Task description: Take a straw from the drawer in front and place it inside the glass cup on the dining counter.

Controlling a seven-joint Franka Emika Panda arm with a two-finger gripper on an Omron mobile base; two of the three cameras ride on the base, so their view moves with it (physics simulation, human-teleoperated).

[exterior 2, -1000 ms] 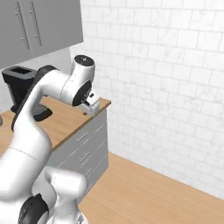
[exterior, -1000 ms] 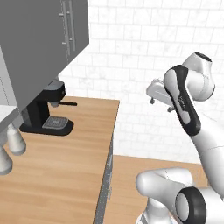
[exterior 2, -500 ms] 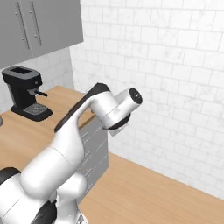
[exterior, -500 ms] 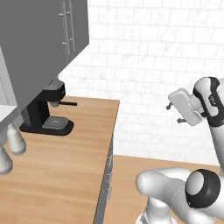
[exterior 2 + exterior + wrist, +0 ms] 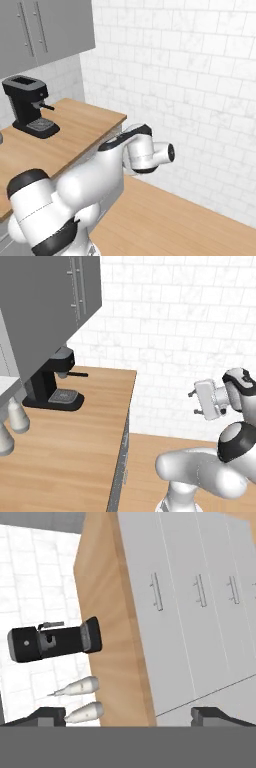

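**Arm swung off the surface, pincer spread over the floor**

Compared with a second ago, the arm is swung away to the right. In the left base view the pincer [image 5: 194,403] is now held out over the wooden floor [image 5: 145,456], well apart from the wood surface [image 5: 75,436]; a second ago it was raised nearer the surface's end. The background is unchanged in both base views, so the base is not moved. The jaws are spread wide, as they were before, and nothing is held between them.

In the hand view, which is rolled to one side, the two fingertips [image 5: 50,714] are seen far apart at the bottom. Above them the grey-white drawer fronts [image 5: 200,612] with small bar handles are shown below the edge of the surface, and all are shut. Whatever lies inside them is hidden, and which front belongs to the task cannot be told.

A black coffee machine [image 5: 52,381] stands on the surface beneath the grey wall cabinet [image 5: 45,301]. Two pale bottles [image 5: 15,418] stand close beside each other at the left; in the left base view one of them is cut off by the picture's edge. In that view the drawer fronts are seen almost edge on. In the right base view they are largely covered by the white arm [image 5: 100,170].
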